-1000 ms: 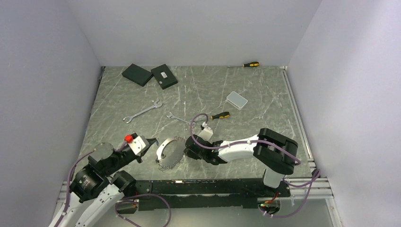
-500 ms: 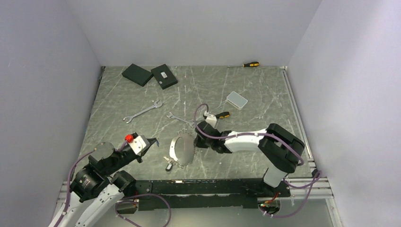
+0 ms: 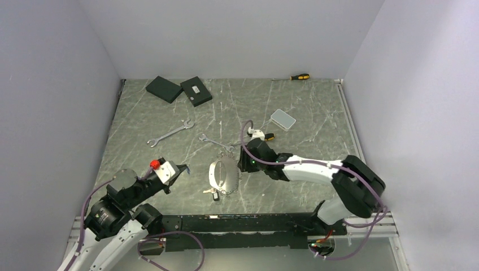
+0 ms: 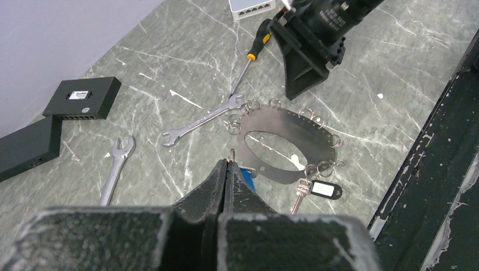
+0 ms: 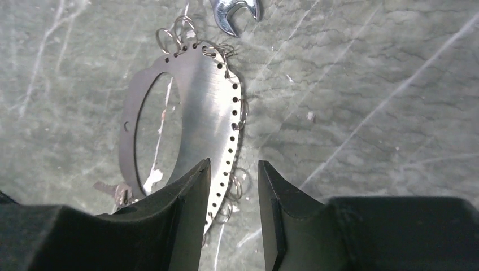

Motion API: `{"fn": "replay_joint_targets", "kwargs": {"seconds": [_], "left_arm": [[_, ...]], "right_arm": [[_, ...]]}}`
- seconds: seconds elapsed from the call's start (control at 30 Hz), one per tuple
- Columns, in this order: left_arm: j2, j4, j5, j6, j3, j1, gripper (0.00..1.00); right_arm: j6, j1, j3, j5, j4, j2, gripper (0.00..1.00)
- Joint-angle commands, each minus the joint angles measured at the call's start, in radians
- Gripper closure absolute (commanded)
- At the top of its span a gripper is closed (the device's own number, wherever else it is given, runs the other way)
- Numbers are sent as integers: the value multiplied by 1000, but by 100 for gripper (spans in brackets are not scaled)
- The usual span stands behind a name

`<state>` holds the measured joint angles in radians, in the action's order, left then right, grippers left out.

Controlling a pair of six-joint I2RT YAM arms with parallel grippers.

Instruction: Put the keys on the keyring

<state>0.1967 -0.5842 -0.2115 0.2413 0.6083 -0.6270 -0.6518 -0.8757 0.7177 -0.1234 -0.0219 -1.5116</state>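
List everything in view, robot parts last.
spanners: 2, silver, mid-table, left of centre
keyring: 1, grey metal plate with small rings, table centre
tagged key: 1, silver with black tag, at keyring's near rim
screwdrivers: 2, yellow-black, far edge and by right pincer
black boxes: 2, far left
white box: 1, right of centre
table: 1, green-grey marbled
left pincer: 1, black, shut, near left
right pincer: 1, black, open, above keyring
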Motion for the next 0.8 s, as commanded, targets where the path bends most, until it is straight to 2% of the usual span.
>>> {"fn": "replay_joint_targets", "kwargs": {"seconds": [0.0, 0.13, 0.3, 0.5, 0.6, 0.77], "left_arm": [[15, 40, 6, -11, 4, 4, 100], [15, 40, 4, -11, 2, 6, 100], [13, 40, 5, -13, 3, 6, 100], [10, 39, 5, -13, 3, 6, 100], [7, 38, 6, -13, 4, 6, 100], [3, 38, 5, -14, 4, 6, 100]], "right_arm": [[-78, 5, -61, -58, -13, 114, 61], [-199, -15, -142, -73, -133, 124, 64], [-325, -63, -188, -172, -280, 82, 64], [-367, -99, -171, -266, -349, 1, 66], [-380, -100, -164, -283, -363, -39, 70], [-363, -99, -146, -304, -380, -86, 71]]}}
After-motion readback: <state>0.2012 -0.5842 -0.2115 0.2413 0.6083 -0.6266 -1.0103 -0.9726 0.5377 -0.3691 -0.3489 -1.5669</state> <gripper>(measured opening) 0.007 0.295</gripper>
